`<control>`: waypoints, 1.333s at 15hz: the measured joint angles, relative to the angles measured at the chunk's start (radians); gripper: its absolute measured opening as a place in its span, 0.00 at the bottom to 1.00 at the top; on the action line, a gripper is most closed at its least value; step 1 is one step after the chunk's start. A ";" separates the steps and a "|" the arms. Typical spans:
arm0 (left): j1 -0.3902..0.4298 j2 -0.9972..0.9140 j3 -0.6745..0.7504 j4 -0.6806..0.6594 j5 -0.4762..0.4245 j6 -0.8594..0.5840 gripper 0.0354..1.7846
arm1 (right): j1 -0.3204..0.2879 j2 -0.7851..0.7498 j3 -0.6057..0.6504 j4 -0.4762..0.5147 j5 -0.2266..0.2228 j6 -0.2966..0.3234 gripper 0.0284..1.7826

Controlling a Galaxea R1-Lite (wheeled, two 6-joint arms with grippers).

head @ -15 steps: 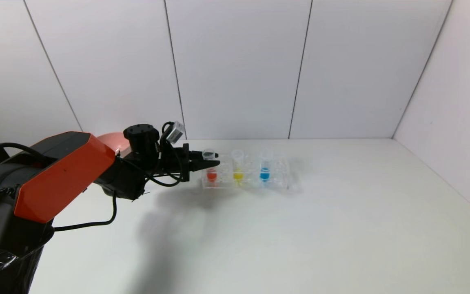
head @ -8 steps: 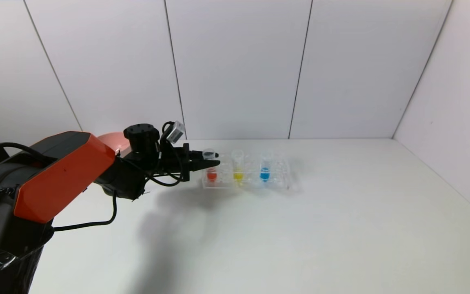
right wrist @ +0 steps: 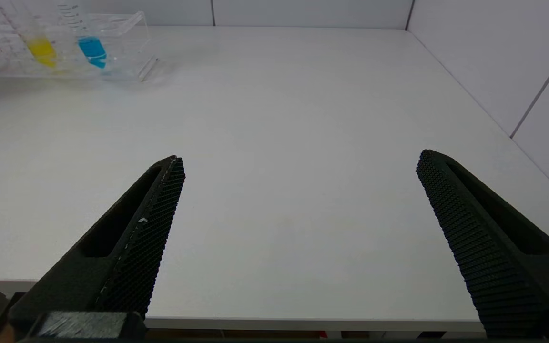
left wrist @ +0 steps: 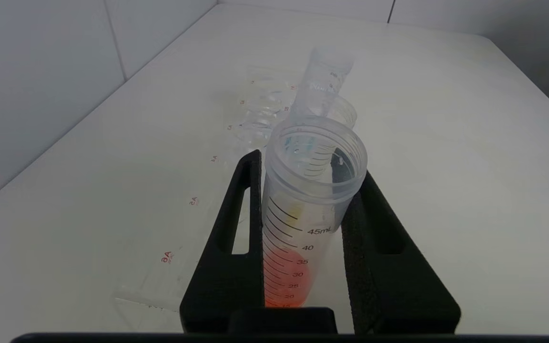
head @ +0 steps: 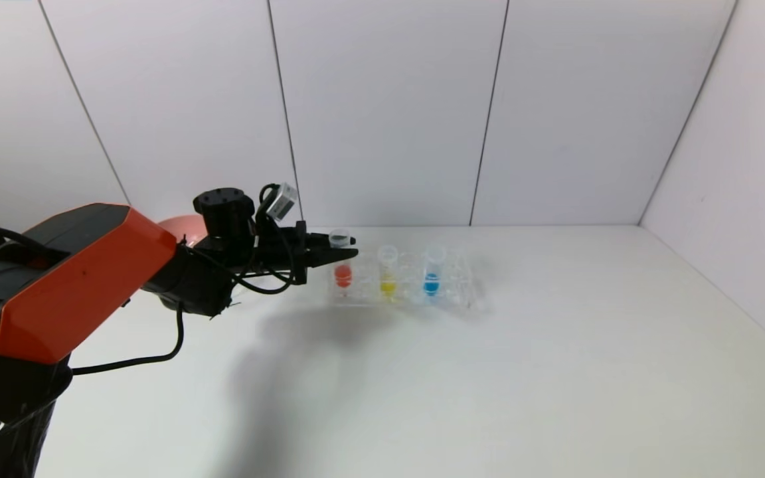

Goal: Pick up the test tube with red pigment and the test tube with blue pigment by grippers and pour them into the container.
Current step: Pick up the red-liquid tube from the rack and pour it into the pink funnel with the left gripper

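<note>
My left gripper [head: 348, 253] is shut on the test tube with red pigment [head: 342, 268], gripping it just below its open rim. The tube [left wrist: 303, 224] stands nearly upright, and its red end is still inside the left end of the clear rack [head: 463, 293]. The test tube with blue pigment [head: 431, 273] stands in the rack, third from the left, and shows in the right wrist view too [right wrist: 91, 48]. My right gripper [right wrist: 300, 157] is open and empty over the table's front edge, well short of the rack. The container is out of view.
A tube with yellow liquid [head: 388, 275] stands in the rack between the red and blue ones. A pink bowl [head: 182, 230] sits behind my left arm at the back left. White walls close off the table at the back and on the right.
My left gripper has risen a little with the red tube, but its red end is still inside the rack. The blue and yellow tubes have not moved.
</note>
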 joint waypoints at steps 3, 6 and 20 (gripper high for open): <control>0.002 -0.028 -0.010 0.024 0.002 -0.012 0.26 | 0.000 0.000 0.000 0.000 0.000 0.000 1.00; 0.003 -0.064 -0.017 0.056 0.006 -0.014 0.26 | 0.000 0.000 0.000 0.000 0.000 0.000 1.00; 0.041 -0.296 -0.028 0.336 0.189 -0.012 0.26 | 0.000 0.000 0.000 0.000 0.000 0.000 1.00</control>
